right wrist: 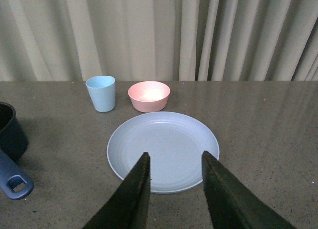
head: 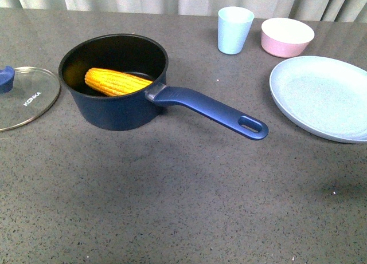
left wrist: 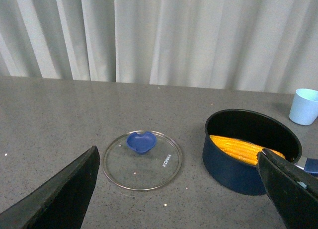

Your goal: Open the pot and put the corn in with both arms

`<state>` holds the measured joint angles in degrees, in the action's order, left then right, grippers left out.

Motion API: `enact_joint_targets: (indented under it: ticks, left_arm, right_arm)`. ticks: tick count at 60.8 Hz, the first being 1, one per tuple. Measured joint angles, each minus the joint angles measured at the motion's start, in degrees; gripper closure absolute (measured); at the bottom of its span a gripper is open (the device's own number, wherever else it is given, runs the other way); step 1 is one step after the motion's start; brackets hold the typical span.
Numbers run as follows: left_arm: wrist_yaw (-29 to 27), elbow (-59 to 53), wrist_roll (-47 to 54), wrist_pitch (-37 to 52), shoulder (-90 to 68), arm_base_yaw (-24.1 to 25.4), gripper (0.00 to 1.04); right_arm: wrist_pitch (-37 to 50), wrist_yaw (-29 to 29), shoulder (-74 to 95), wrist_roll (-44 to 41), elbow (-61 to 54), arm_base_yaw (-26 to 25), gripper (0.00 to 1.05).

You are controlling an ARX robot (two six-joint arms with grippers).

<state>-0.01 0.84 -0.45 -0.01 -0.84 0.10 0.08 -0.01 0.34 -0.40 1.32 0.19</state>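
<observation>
Grey counter [head: 172, 207]; pot [head: 114, 112] wall hides corn [head: 114, 82] partly.

One pot [head: 114, 98], one corn [head: 114, 82], one lid [head: 26, 98], one cup [head: 234, 29], one bowl [head: 287, 37], one plate [head: 324, 97]

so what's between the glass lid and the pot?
Nothing: bare grey table separates the lid from the pot, clearest in the left wrist view.

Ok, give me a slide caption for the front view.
Corn lying inside the open pot, glass lid set aside on the table.
</observation>
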Motion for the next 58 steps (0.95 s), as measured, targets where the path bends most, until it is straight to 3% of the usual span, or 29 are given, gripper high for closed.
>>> enact_joint_targets:
  ticks: [17,58]
  left_arm:
    - [0.0,0.0,0.0,0.0,0.0,0.0,0.09]
    - [0.0,0.0,0.0,0.0,0.0,0.0,0.09]
  right_arm:
    - [0.0,0.0,0.0,0.1,0.0,0.0,0.07]
    - [0.0,0.0,0.0,0.1,0.0,0.0,0.09]
